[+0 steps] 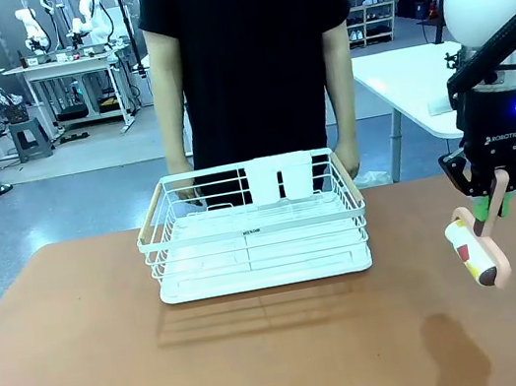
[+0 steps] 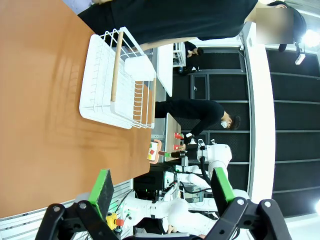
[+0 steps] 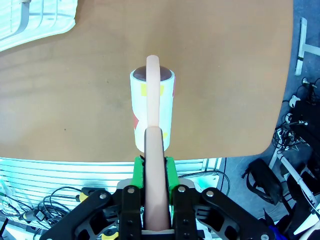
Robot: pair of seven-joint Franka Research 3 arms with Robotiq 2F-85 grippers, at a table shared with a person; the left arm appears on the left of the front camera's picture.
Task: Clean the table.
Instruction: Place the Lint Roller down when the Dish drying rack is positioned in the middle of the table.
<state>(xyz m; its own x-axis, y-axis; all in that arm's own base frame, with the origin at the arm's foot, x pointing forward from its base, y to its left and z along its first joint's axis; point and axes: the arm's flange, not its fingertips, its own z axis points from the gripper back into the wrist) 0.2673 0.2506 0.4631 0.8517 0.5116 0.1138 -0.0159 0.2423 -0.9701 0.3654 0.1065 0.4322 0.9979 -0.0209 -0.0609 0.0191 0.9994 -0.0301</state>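
The right claw (image 1: 493, 208) is clenched on the pink handle of a lint roller (image 1: 477, 254), which hangs above the right side of the brown worktop (image 1: 88, 363). The roller looks light, its handle stiff, so this hold seems correct. The left claw (image 2: 162, 192) is released, with nothing between its pads. The worktop carries 1 white wire rack (image 1: 254, 229).

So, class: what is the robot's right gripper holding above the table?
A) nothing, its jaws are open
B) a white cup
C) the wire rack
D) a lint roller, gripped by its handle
D: the right gripper is shut on the pink handle of a lint roller, whose roll hangs over the table.
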